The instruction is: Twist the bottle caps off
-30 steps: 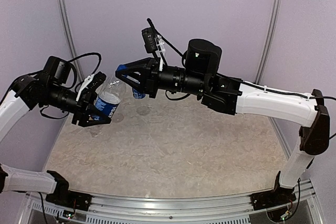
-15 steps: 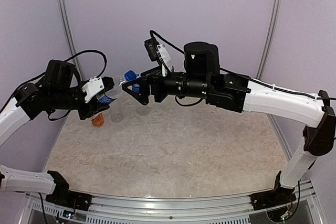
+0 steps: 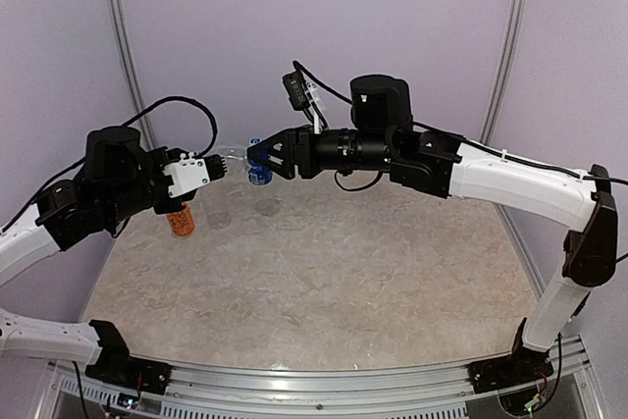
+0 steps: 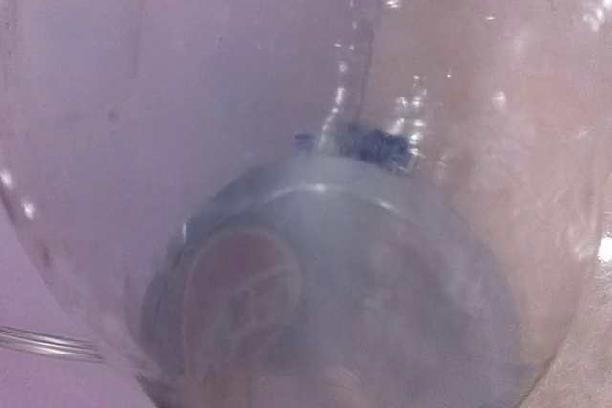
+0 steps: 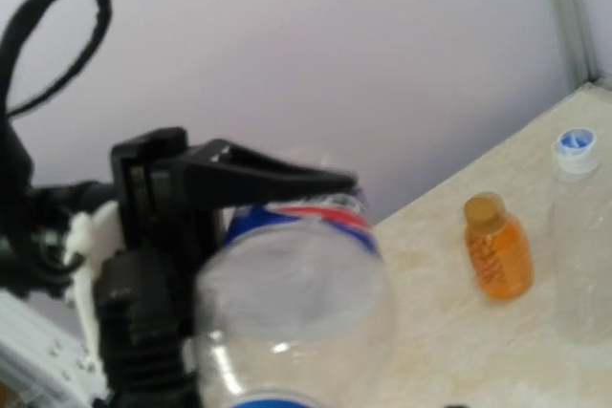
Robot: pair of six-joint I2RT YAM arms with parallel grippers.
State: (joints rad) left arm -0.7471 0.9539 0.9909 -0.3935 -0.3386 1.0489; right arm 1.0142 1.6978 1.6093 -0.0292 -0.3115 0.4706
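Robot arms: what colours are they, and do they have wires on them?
Both the left arm and the right arm have long white shells joined by chunky, round black motors. Their wrists and fingers are black. Thin black cables loop off each wrist, and the left wrist carries a small white block.

Blurred and cut off at the bottom edge of the right wrist view: the blue-labelled bottle (image 5: pixel 296 284), just a sliver of its blue cap in sight, with only one finger of the left gripper (image 3: pixel 221 162) showing over it. Smeared across the whole left wrist view, the same bottle, hiding that gripper's fingers entirely. Too small from above to judge contact between the right gripper (image 3: pixel 257 156) and the bottle's mouth; clipped by the right wrist view's right edge, a clear capped bottle (image 5: pixel 579 255).
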